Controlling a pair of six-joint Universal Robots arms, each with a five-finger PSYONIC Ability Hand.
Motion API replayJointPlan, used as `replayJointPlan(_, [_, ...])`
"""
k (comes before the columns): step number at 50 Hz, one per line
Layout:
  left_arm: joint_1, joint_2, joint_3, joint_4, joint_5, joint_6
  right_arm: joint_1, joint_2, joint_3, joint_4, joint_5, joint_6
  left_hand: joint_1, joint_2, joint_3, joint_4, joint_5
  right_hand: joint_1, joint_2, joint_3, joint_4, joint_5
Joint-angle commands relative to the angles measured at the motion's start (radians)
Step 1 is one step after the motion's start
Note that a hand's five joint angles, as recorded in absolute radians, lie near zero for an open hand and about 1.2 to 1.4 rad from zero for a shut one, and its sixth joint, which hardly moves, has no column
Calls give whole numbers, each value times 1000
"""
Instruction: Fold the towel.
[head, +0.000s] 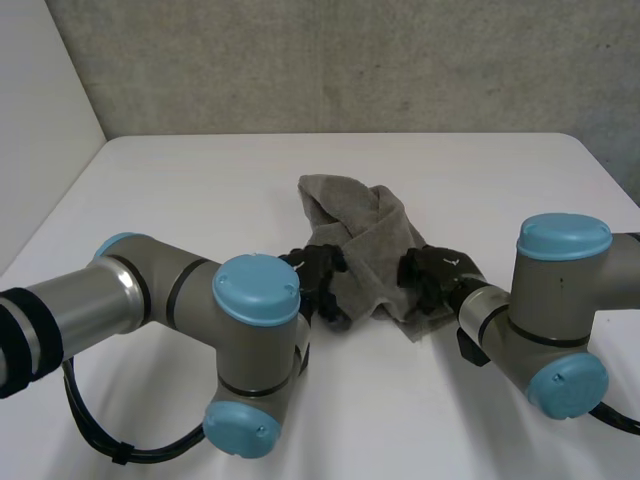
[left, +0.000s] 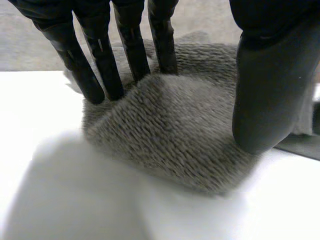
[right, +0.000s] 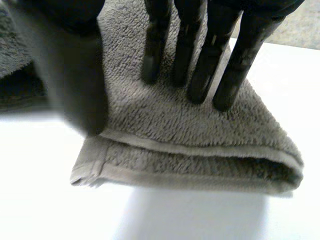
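Head view: a crumpled grey terry-cloth towel (head: 360, 232) lies on the white surface (head: 200, 190), between the two black hands and stretching away beyond their fingertips. The left hand (head: 322, 272) grips the towel's near edge on its own side, with a bulge of cloth pinched between its straight fingers and thumb. The right hand (head: 432, 275) holds the opposite near corner, where the towel is doubled over, its fingers and thumb squeezing the hemmed fold.

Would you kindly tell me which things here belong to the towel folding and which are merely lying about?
Belonging to the job: towel, left hand, right hand, both on it.
Merely around: white table, grey wall.
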Motion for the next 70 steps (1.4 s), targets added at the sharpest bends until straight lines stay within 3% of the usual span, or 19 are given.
replayJointPlan(1, [4,-3,-10,3,-38,1,24,-20,39,-2,-4,3,49,44,43,43,-133,-255,-242,-264,-267,-244])
replayJointPlan(13, [5,-2,-5,3,-40,1,64,-5,18,-30,-4,92,232,227,225,225,49,-225,-213,-235,-238,-214])
replayJointPlan(16, [5,-2,-5,3,-40,2,64,9,15,-62,-2,95,255,250,249,249,73,-79,-66,-88,-91,-68])
replayJointPlan(18, [5,-3,-5,3,-40,5,61,7,16,-83,-2,98,421,416,415,415,239,289,301,280,276,300])
replayJointPlan(19, [5,-3,-5,3,-40,5,61,7,16,-83,-2,98,422,417,416,416,240,291,304,282,279,302])
replayJointPlan(20, [7,-3,-5,3,-40,16,58,6,16,-93,-1,100,518,513,512,512,336,466,478,456,453,477])
replayJointPlan(21, [7,-3,-5,3,-40,16,58,6,16,-93,-1,100,519,514,513,513,337,467,480,458,455,479])
replayJointPlan(23, [8,-2,-5,3,-40,34,52,1,12,-100,5,114,770,765,763,764,588,678,690,668,665,689])
replayJointPlan(26, [13,9,1,0,-40,45,52,1,6,-100,7,123,771,766,765,765,589,763,775,753,750,774])
replayJointPlan(30, [27,30,2,-5,-40,44,53,6,4,-97,5,121,771,766,765,765,589,705,717,696,692,716])
replayJointPlan(31, [34,53,-1,-7,-40,44,56,6,2,-94,10,120,771,766,765,765,589,560,572,550,547,571])
replayJointPlan(32, [34,54,-1,-7,-40,44,56,6,2,-94,10,120,771,766,765,765,589,558,571,549,546,570])
replayJointPlan(34, [47,107,-10,-8,-34,44,61,3,10,-91,10,117,771,766,765,765,589,-40,-28,-50,-53,-29])
replayJointPlan(36, [56,132,-15,-10,-33,44,67,1,18,-91,7,114,771,766,765,765,589,-122,-110,-131,-135,-111])
replayJointPlan(46, [84,306,-114,-26,-23,45,113,-43,25,-105,13,72,771,766,765,765,589,-187,-175,-197,-200,-176])
replayJointPlan(53, [126,419,-142,-54,-18,62,105,-88,48,-94,14,-49,771,766,765,765,589,-205,-193,-214,-218,-194])
replayJointPlan(57, [182,489,-122,-83,48,128,105,-134,70,-106,14,-98,771,766,765,765,589,-205,-193,-214,-218,-194])
replayJointPlan(63, [212,486,-140,-100,166,179,122,-142,84,-119,19,-133,771,766,765,765,589,-205,-193,-214,-218,-194])
replayJointPlan(70, [228,413,-220,-94,167,189,124,-100,82,-134,33,-162,771,766,765,765,589,-205,-193,-214,-218,-194])
